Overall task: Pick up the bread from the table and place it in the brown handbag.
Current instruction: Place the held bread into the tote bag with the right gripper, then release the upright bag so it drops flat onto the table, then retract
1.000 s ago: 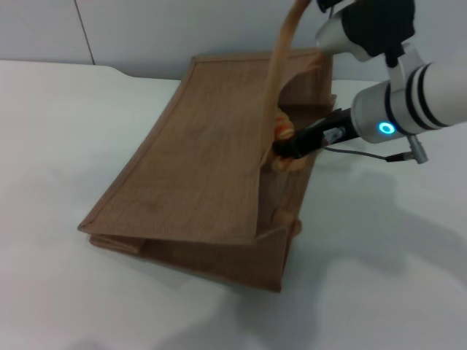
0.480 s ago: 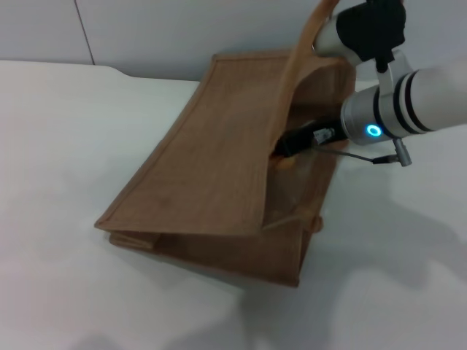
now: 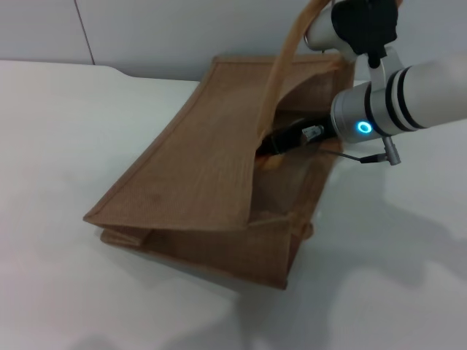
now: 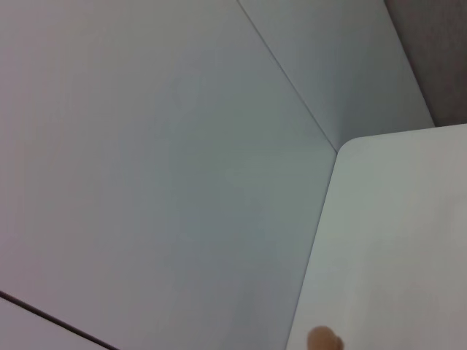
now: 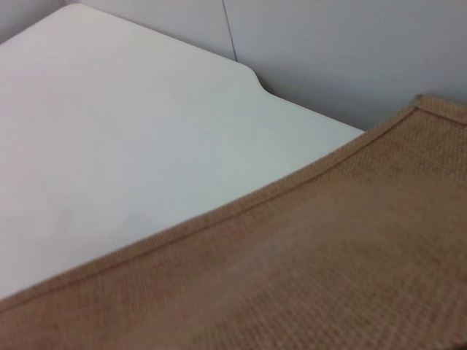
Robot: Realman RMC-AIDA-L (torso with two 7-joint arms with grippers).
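The brown handbag [image 3: 197,175] lies on the white table [image 3: 58,131] with its mouth facing right and its upper side lifted. One loop handle [image 3: 286,51] stands up and runs out of the top of the head view. My right gripper [image 3: 271,144] reaches into the bag's mouth, its tip under the upper side. A small orange-tan patch just below it, inside the bag, may be the bread [image 3: 268,162]; most of it is hidden. The bag's weave [image 5: 336,255] covers the lower right of the right wrist view. My left gripper is out of view.
The table's rounded far corner [image 5: 248,73] meets a grey wall behind the bag. The left wrist view shows the wall, part of the table and a small tan bit at the bottom edge. My right forearm [image 3: 408,95] hangs over the bag's right end.
My right gripper has pushed further left into the bag's mouth. The bag has shifted on the table, and the bread shows much less than before.
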